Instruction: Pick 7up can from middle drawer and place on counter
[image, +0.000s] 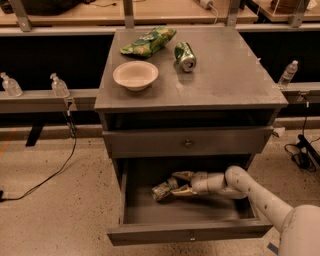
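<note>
Jaws spread apart, our gripper (176, 184) reaches into the open middle drawer (150, 234), where the 7up can (161, 191) lies on its side at the fingertips, not visibly clamped. We judge the grasp unfinished. Lifting it out and setting it on the counter (225, 75) remain.

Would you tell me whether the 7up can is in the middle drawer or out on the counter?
In: the 7up can lies on its side inside the open middle drawer, right by the gripper.
</note>
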